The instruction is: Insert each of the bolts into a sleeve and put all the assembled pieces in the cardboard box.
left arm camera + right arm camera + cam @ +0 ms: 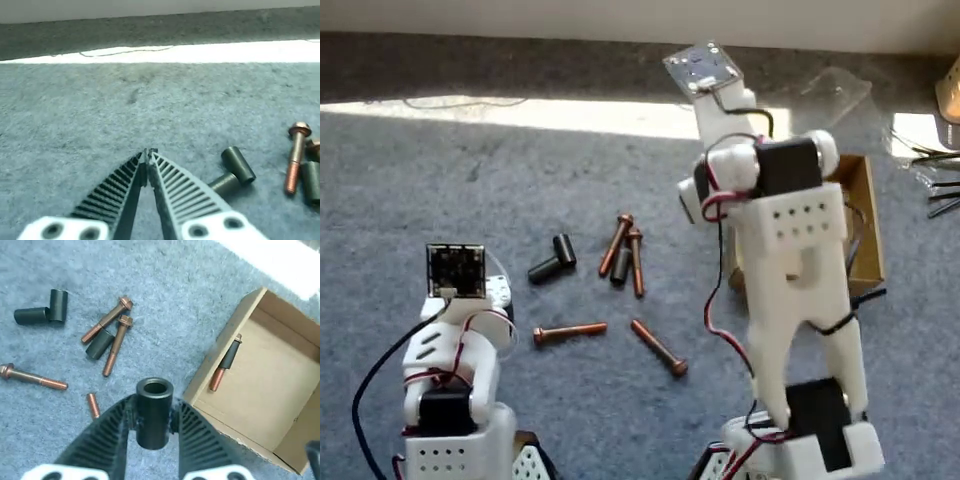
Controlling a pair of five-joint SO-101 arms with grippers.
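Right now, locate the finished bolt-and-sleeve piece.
In the right wrist view, the copper bolt in its black sleeve lies inside the open brown cardboard box, along the wall facing the loose copper bolts.

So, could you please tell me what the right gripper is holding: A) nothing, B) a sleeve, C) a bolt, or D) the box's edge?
B: in the right wrist view the right gripper is shut on a black sleeve, whose open end faces the camera.
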